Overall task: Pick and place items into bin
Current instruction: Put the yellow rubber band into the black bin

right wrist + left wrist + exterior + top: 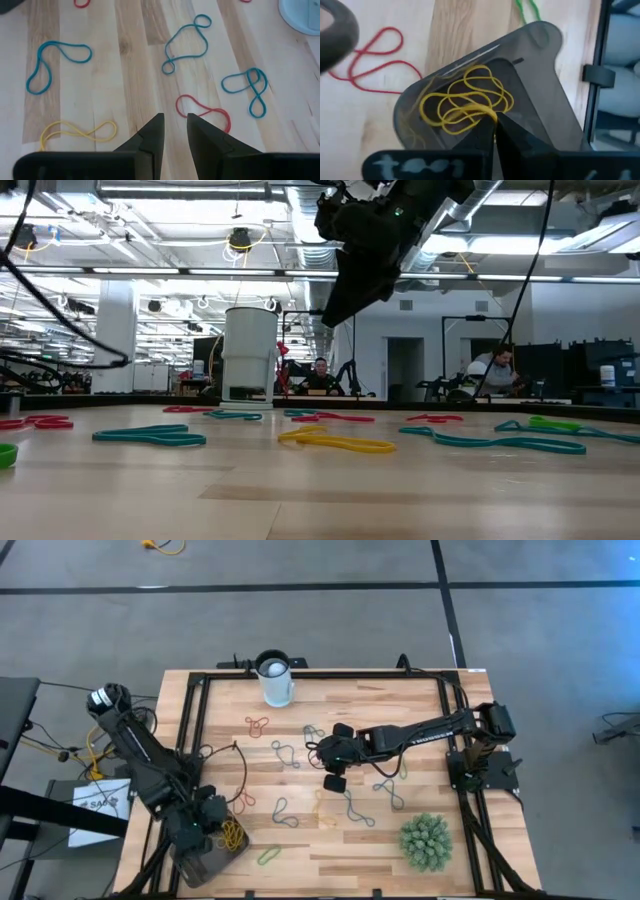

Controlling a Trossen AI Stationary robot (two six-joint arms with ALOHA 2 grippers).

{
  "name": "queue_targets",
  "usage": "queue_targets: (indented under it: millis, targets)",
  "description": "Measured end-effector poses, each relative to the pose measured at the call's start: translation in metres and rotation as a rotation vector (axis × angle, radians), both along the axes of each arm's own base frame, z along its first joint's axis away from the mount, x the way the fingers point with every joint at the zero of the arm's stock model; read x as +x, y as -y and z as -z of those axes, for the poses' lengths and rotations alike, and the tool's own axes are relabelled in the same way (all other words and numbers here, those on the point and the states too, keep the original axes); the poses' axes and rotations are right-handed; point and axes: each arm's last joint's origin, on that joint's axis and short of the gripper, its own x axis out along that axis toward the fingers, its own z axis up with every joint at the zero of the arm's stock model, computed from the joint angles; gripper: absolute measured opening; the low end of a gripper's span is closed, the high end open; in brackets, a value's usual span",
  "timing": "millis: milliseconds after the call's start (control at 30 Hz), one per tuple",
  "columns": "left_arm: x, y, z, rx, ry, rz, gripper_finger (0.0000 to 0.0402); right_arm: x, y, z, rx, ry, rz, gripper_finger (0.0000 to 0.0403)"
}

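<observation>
The bin (545,65), a grey-brown rounded box, sits at the table's near left corner (200,865). My left gripper (494,125) stands over it, shut on a tangle of yellow bands (467,97), also seen in the high view (232,833). Many more bands lie loose on the wood: blue ones (187,42), red ones (202,110), a yellow one (77,131) and a green one (268,856). My right gripper (175,125) hangs open above the middle of the table (333,775), just short of a red band and touching nothing. My left gripper pinches one strand of the yellow tangle (487,112) between its two fingertips, coming from above and slanting down. The loops hang below the fingers inside the bin's outline. Whether they rest on the bin's floor I cannot tell.
A white cup (275,680) stands at the far edge of the table, and a spiky green plant ball (425,840) sits near the right front. A black frame (190,740) runs round the tabletop. A red band (370,60) lies on the wood beside the bin.
</observation>
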Motion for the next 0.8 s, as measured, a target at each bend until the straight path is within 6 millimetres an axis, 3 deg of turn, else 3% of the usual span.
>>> queue_targets:
  millis: [400,800]
  targets:
    - [0.005,-0.007,0.029,-0.03,0.114,-0.08,0.0009,0.003,0.0,-0.002,0.003,0.038,0.0,0.0079]
    - [0.0,-0.013,0.049,-0.09,0.066,-0.178,0.0034,0.003,0.0,-0.003,0.004,0.045,-0.001,0.0079]
